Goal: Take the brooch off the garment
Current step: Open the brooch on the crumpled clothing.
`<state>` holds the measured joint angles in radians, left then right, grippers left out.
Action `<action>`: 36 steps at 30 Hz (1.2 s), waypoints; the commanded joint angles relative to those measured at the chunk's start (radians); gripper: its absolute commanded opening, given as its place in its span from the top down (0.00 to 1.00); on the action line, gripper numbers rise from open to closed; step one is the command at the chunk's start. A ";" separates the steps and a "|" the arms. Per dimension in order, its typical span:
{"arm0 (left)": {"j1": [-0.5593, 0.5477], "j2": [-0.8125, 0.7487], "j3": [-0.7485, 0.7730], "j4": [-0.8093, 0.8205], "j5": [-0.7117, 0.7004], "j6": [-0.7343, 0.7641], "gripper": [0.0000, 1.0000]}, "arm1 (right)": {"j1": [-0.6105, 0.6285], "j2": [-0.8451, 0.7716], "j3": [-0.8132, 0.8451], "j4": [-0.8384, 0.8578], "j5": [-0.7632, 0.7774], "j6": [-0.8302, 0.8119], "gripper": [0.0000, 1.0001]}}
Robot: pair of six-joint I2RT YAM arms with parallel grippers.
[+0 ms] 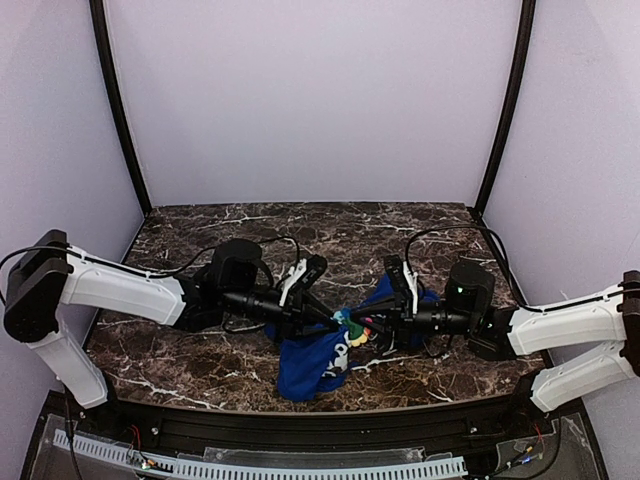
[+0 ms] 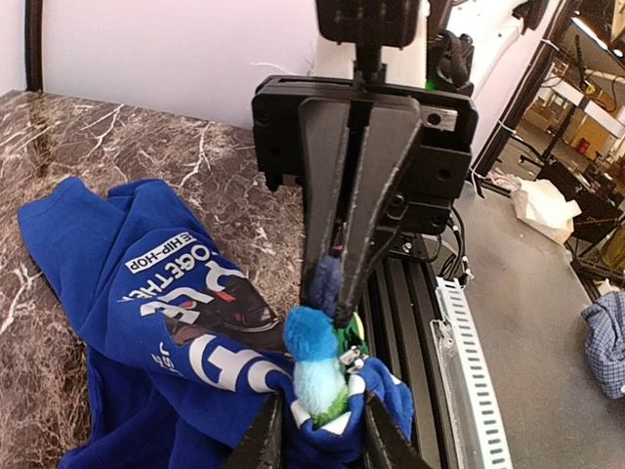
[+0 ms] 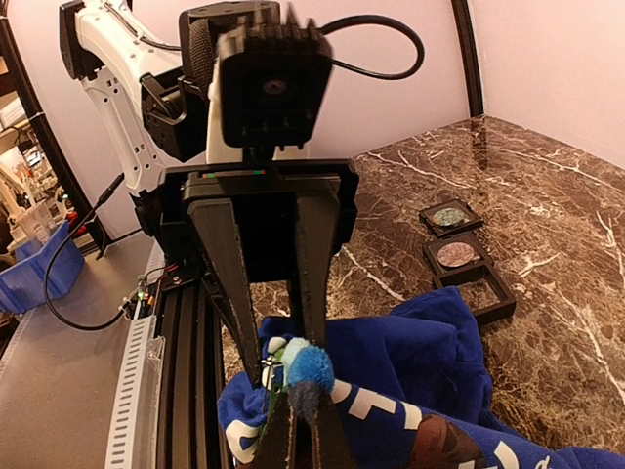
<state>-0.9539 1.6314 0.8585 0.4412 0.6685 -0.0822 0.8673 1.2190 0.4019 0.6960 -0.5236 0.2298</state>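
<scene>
Left fingers [image 2: 266, 435] flank the brooch [image 2: 320, 376], its base seemingly buried in garment [image 2: 117, 293].

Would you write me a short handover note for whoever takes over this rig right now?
Left gripper: jaws partly closed around the bunched blue printed garment and the small fluffy blue, white and green brooch; firm grip unclear.
Right gripper: shut at the brooch's top end; whether on brooch or cloth is unclear.
Garment lies crumpled on the dark marble table, brooch between both grippers.
Done: both grippers are at the brooch.
Left: brooch not yet off the cloth; pull it free.
</scene>
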 commanded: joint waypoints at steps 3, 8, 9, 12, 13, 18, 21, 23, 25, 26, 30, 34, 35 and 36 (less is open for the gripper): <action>-0.012 0.002 0.024 0.020 0.027 -0.002 0.89 | -0.007 0.013 0.021 0.046 0.000 0.012 1.00; -0.013 -0.008 0.004 0.056 0.027 -0.037 0.99 | -0.006 0.012 0.027 0.000 0.072 -0.002 1.00; -0.013 -0.015 0.000 0.057 0.010 -0.042 0.99 | -0.005 0.010 0.027 -0.013 0.090 -0.006 0.97; -0.011 -0.030 -0.008 0.031 -0.088 -0.064 0.99 | -0.004 -0.008 0.020 -0.034 0.131 -0.015 0.78; -0.010 -0.034 -0.008 0.009 -0.109 -0.069 0.99 | -0.001 -0.016 0.017 -0.039 0.145 -0.021 0.72; 0.003 -0.031 -0.004 -0.039 -0.212 -0.127 0.99 | 0.052 -0.039 0.020 -0.106 0.311 -0.070 0.43; 0.004 -0.017 0.008 -0.052 -0.219 -0.135 0.99 | 0.087 -0.023 0.035 -0.132 0.381 -0.092 0.38; 0.004 -0.009 0.012 -0.051 -0.214 -0.137 0.99 | 0.100 -0.004 0.045 -0.139 0.414 -0.096 0.41; 0.004 -0.006 0.013 -0.050 -0.208 -0.137 0.99 | 0.109 0.013 0.053 -0.140 0.429 -0.099 0.49; 0.005 -0.005 0.014 -0.049 -0.206 -0.136 0.99 | 0.112 0.021 0.057 -0.140 0.431 -0.101 0.52; 0.005 -0.003 0.015 -0.054 -0.187 -0.127 0.99 | 0.120 0.048 0.074 -0.133 0.435 -0.105 0.59; 0.005 -0.003 0.017 -0.065 -0.181 -0.117 0.99 | 0.124 0.067 0.088 -0.131 0.436 -0.111 0.63; 0.005 -0.003 0.017 -0.065 -0.179 -0.115 0.99 | 0.123 0.071 0.092 -0.130 0.433 -0.112 0.64; 0.004 -0.004 0.019 -0.066 -0.178 -0.114 0.99 | 0.124 0.076 0.094 -0.133 0.432 -0.114 0.66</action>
<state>-0.9527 1.6363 0.8616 0.3889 0.4786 -0.2092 0.9813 1.2751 0.4656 0.5663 -0.1055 0.1291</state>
